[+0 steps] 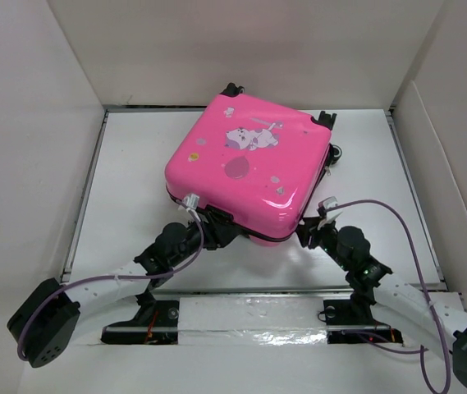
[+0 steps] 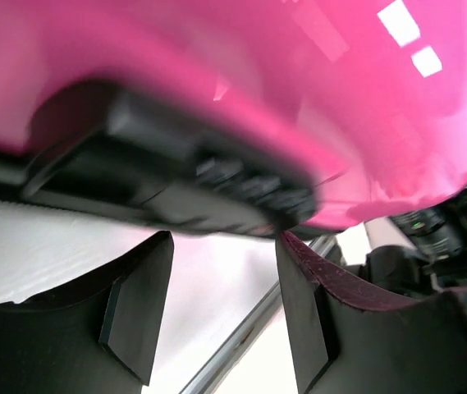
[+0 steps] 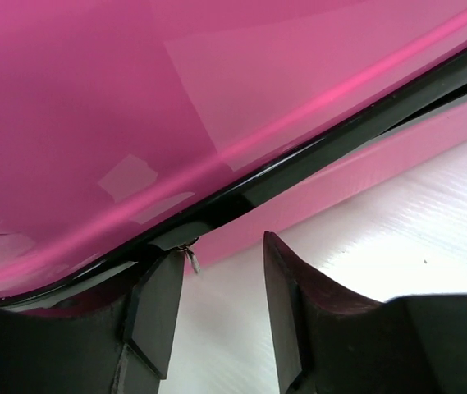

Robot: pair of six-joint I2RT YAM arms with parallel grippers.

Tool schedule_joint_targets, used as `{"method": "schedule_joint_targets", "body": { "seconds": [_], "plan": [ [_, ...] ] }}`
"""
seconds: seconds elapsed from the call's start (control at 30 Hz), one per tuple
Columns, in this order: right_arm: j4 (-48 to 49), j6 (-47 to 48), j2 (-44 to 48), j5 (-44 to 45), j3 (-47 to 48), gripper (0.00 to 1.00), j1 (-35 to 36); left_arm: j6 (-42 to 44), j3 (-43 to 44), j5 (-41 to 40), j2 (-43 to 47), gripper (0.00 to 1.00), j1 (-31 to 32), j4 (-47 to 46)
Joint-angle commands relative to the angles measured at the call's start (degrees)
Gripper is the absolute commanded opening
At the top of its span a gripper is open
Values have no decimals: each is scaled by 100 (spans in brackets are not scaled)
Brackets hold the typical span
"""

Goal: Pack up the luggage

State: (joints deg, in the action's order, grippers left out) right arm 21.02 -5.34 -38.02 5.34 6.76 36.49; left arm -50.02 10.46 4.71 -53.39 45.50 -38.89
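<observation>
Luggage [image 2: 241, 74] blurred, cropped in left wrist view; black fitting [image 2: 176, 180] on it unidentifiable.

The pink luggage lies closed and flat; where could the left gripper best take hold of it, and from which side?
Probably the black trim block on its near edge, approached from the near side. The glossy shell of the luggage looks too broad and smooth for the left gripper; that block protrudes.
</observation>
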Motion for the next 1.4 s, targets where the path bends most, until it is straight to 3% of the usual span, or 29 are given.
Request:
{"method": "schedule_joint_targets", "body": {
  "seconds": [0.0, 0.1, 0.23, 0.33, 0.43, 0.53, 0.8, 0.97, 1.13, 1.17, 1.27, 1.3, 1.37],
  "plan": [
    [1018, 121, -204, -59, 264, 46, 51, 177, 395, -172, 197, 49, 30, -93],
    [1324, 121, -495, -341, 264, 36, 51, 282, 606, -286, 302, 50, 30, 119],
    [1669, 95, -671, -429, 220, 12, 51, 353, 756, -348, 136, 50, 30, 154],
    [1713, 77, -698, -455, 229, 0, 51, 353, 756, -322, -83, 50, 30, -64],
    [1669, -168, -602, -717, 132, 0, 182, 405, 835, -409, -233, 50, 30, -180],
    [1021, -493, -487, -956, 158, 0, 673, 528, 1072, -662, -426, 50, 30, -259],
    [-1457, -1644, -92, 230, 720, 0, 3203, 686, 1705, -831, -919, 50, -269, -558],
    [-1969, -2005, -416, 397, 1352, 0, 4067, 739, 1872, -946, -1033, 50, -384, -496],
    [-1295, -1971, -1478, 818, 2038, 0, 4358, 572, 1872, -647, -1393, 49, -244, -751],
    [-1110, -1953, -1907, 1324, 2170, 0, 4358, 572, 1855, -699, -1411, 49, -95, -751],
    [-355, -1787, -2759, 2300, 2663, 0, 4411, 458, 1724, -621, -1438, 49, -93, -865],
    [344, -1699, -3016, 2487, 2724, 0, 4411, 441, 1697, -629, -1403, 49, -93, -857],
    [806, -1427, -3517, 2542, 2996, 0, 4358, 563, 1679, -726, -1193, 49, -93, -595]
  ]
}}
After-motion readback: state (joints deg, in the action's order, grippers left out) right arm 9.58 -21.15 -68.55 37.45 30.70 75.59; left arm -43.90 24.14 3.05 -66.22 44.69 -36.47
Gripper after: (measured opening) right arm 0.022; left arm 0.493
